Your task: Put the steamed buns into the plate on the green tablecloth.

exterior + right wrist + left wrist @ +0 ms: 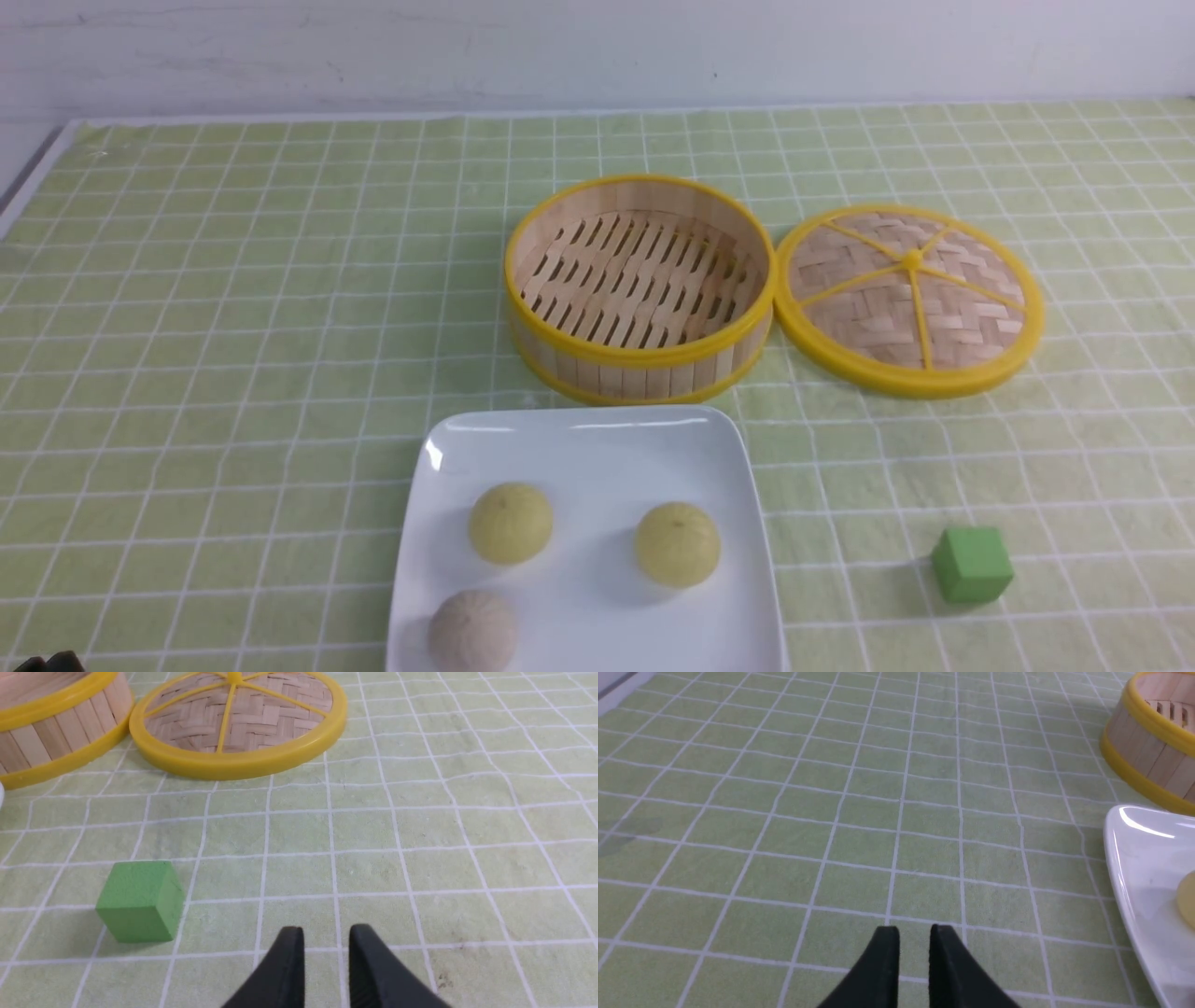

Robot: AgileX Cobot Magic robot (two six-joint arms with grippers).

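Three steamed buns (560, 569) already lay in plate (597, 439) on green tablecloth (233, 327); task looked complete. Left gripper (914, 942) nearer plate, right gripper (326, 942) beside green cube (140, 900); both slightly parted, empty, well clear of buns

Your checked green tablecloth (233, 327)
On it: white square plate (597, 448), bamboo steamer basket (640, 289), woven lid (908, 299), green cube (972, 564).

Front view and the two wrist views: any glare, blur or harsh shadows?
Front view: bright glare streaks on the plate far rim, soft shadows beside the buns. Left wrist view: glare on the plate rim, otherwise sharp. Right wrist view: green cube sharp, faint shadow only.
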